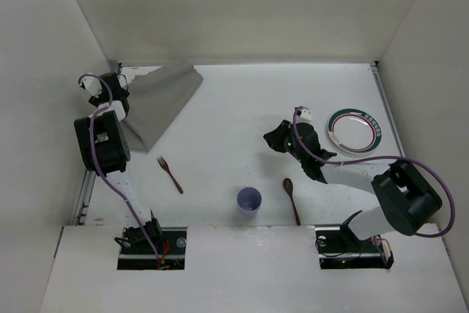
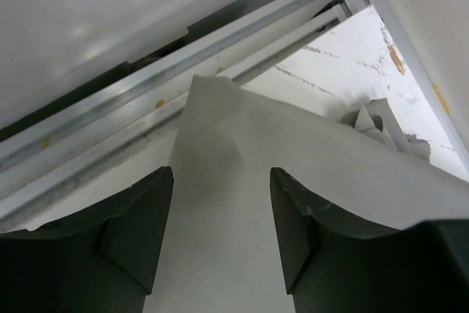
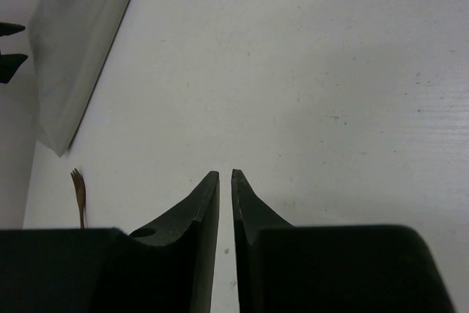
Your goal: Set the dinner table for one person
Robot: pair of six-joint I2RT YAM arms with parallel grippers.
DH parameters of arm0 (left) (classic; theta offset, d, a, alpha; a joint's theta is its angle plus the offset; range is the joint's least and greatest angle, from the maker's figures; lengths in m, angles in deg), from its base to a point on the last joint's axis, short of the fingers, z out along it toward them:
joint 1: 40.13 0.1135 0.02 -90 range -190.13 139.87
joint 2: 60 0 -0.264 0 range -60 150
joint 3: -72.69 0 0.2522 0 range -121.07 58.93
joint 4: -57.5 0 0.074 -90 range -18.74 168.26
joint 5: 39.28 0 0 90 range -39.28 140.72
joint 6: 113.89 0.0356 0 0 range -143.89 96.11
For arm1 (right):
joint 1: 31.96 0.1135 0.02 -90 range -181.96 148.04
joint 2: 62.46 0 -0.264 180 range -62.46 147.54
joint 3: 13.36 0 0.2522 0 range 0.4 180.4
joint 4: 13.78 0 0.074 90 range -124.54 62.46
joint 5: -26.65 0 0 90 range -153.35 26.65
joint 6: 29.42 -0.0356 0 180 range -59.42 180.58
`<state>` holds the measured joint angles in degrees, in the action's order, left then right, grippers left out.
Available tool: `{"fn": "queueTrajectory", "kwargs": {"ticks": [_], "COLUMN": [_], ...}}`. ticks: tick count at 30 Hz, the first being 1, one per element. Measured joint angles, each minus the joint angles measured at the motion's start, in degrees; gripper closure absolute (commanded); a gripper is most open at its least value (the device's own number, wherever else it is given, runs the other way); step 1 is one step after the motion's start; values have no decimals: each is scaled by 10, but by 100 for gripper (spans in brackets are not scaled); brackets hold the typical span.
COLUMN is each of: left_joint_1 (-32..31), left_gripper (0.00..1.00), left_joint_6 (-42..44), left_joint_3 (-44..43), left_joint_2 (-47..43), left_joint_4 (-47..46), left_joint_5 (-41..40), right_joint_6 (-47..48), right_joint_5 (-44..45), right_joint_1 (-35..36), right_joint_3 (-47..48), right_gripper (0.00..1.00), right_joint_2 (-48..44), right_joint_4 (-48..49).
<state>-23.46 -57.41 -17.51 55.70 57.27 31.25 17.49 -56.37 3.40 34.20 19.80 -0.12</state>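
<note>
Referencing everything to the purple cup (image 1: 249, 200). It sits on the white tabletop (image 1: 234, 100), which runs out from it on every side. The tabletop's near edge is cut off by the arm-mount board (image 1: 249, 269).

Left fingers (image 2: 220, 181) are far-left of the cup, spread apart, with the grey placemat (image 1: 160, 100) running between them. We see no pinch on the cloth, but the inner faces of the tips aren't visible. The placemat's corner nearest the left arm is hidden behind it in the top view, and the cloth looks humped, not flat.

Right fingers (image 3: 225, 177) hang beyond the cup, slightly right, closed to a thin slit with nothing in it.

Fork (image 1: 170, 174) is left of the cup; the right wrist view shows only its head and part of its handle. Spoon (image 1: 292, 200) is just right of the cup. Plate (image 1: 356, 131) is far-right of it, rim markings too small to read.
</note>
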Motion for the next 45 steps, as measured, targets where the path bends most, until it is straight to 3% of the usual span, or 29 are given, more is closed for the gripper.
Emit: {"fn": "queueTrajectory", "kwargs": {"ticks": [9,16,19,30,34,39,45], "left_joint_1": [17,14,12,-17,-74,-226,-437], "left_gripper": [57,85,93,100,100,100,94], "left_joint_6": [24,42,47,53,57,99,189], "left_joint_3": [-56,-85,-92,-63,-15,43,86], "left_joint_2": [68,93,94,46,-42,-152,-175], "left_joint_4": [19,25,26,14,-16,-102,-210], "left_joint_5": [13,12,10,-15,-19,-7,56], "right_joint_6": [0,-2,-3,-3,-3,-9,-23], "right_joint_5": [-8,-25,-30,-32,-28,1,70], "right_joint_1": [0,0,0,0,0,7,7], "right_joint_3": [5,11,13,14,14,9,-16], "right_gripper": [82,82,82,82,82,76,52], "right_joint_2": [9,25,31,31,30,14,-37], "right_joint_4": [0,0,0,0,0,1,1]}}
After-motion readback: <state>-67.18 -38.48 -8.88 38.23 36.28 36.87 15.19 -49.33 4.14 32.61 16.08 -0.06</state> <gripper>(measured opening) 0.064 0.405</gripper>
